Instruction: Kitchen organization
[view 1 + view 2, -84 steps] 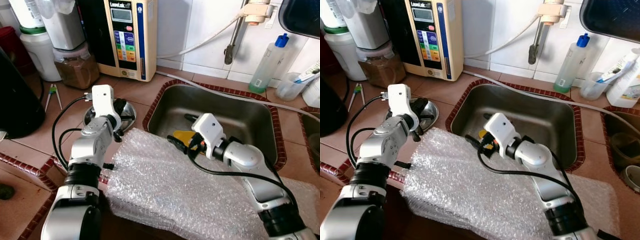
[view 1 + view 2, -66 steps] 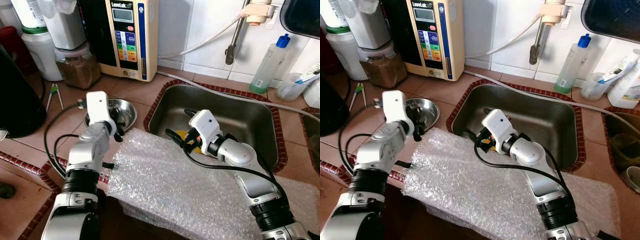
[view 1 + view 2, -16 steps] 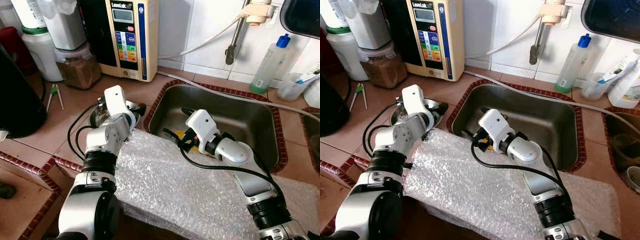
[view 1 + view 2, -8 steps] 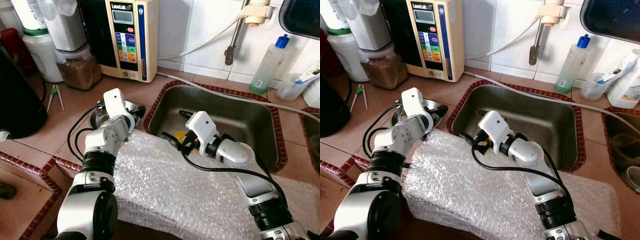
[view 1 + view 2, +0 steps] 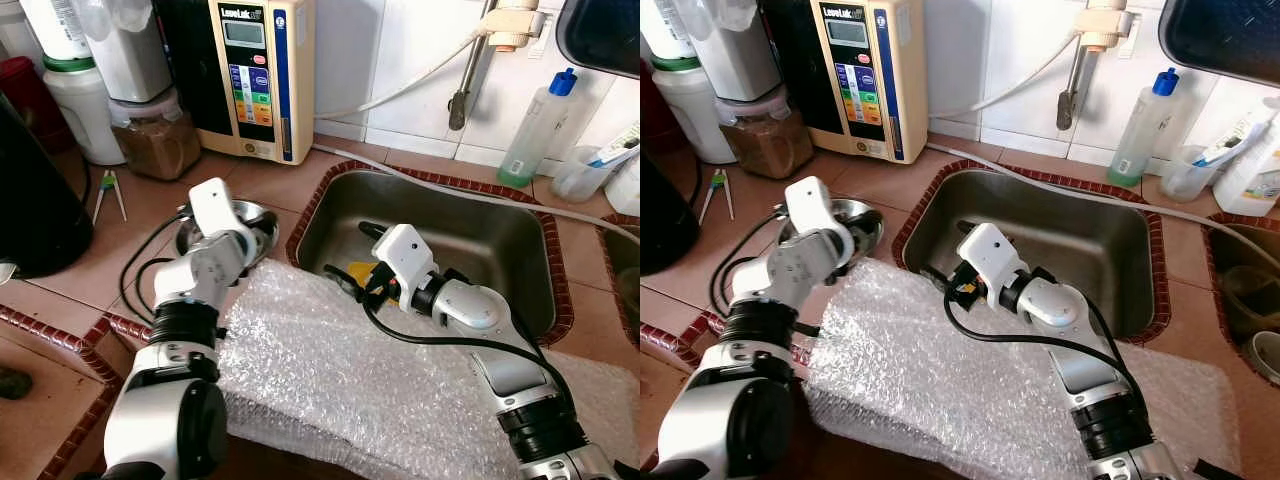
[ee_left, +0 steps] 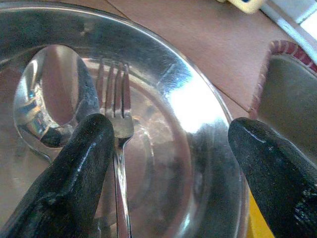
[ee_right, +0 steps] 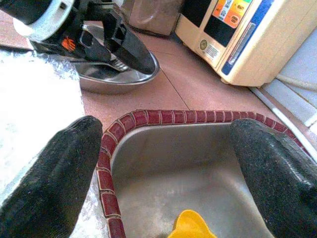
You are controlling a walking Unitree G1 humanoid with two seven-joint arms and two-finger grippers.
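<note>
A steel bowl (image 5: 258, 216) stands on the tiled counter left of the sink (image 5: 500, 250). Inside it lie a fork (image 6: 119, 124) and a spoon (image 6: 49, 99). My left gripper (image 5: 248, 226) is open and dips into the bowl, with one finger (image 6: 74, 178) beside the fork and nothing held. My right gripper (image 5: 355, 257) is open above the sink's near left corner, empty. A yellow object (image 7: 190, 225) lies on the sink floor just beneath it. The right wrist view also looks across at the bowl (image 7: 119, 74).
A bubble wrap sheet (image 5: 350, 370) covers the counter's front edge between my arms. At the back stand a water ioniser (image 5: 255, 70), a brown jar (image 5: 155, 140), a tap (image 5: 465, 90) and a soap bottle (image 5: 540, 125). A black kettle (image 5: 30, 200) is at left.
My left gripper has swung back a little to the left over the bowl. The right gripper has stayed almost still over the sink's corner.
</note>
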